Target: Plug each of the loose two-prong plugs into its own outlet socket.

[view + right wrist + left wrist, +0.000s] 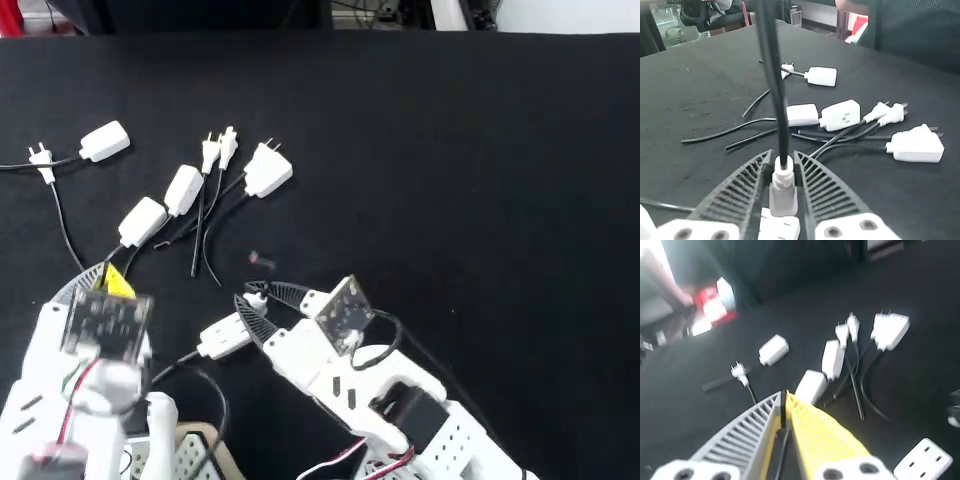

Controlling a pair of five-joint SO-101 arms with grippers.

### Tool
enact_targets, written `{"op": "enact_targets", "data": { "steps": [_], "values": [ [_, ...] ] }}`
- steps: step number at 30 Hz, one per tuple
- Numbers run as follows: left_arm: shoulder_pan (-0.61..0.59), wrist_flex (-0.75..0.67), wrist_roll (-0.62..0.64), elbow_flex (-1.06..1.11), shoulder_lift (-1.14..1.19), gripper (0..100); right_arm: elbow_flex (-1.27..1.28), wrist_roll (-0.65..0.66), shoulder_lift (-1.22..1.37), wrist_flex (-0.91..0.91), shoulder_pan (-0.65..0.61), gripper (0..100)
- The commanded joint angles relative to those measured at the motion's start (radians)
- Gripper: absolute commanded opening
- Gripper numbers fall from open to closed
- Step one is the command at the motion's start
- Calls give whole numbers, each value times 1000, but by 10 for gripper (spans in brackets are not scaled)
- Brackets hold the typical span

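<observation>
Right wrist view: right claw (782,155) hides plug (783,192) prongs.

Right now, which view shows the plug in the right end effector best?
The right wrist view: the plug sits close up between the right end effector's fingers, above a socket. In the high view it is small and half hidden. The left wrist view blurs there.

Black cloth-covered table (480,150); white surface (570,14) beyond far edge; red object (715,307) behind.
</observation>
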Motion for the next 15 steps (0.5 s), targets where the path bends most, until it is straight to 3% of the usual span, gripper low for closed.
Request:
{"op": "enact_targets", "data": {
  "steps": [1, 7, 10, 15],
  "values": [
    [-59, -89, 20, 142, -32, 30, 16, -34, -114, -32, -12, 11],
    [-217, -175, 137, 255, -38, 30, 31, -48, 5, -104, -14, 11],
    [-311, -213, 153, 332, -38, 30, 31, -124, 79, -140, -14, 11],
    [-354, -284, 150, 489, -40, 30, 27, -164, 226, -218, -14, 11]
  ]
}}
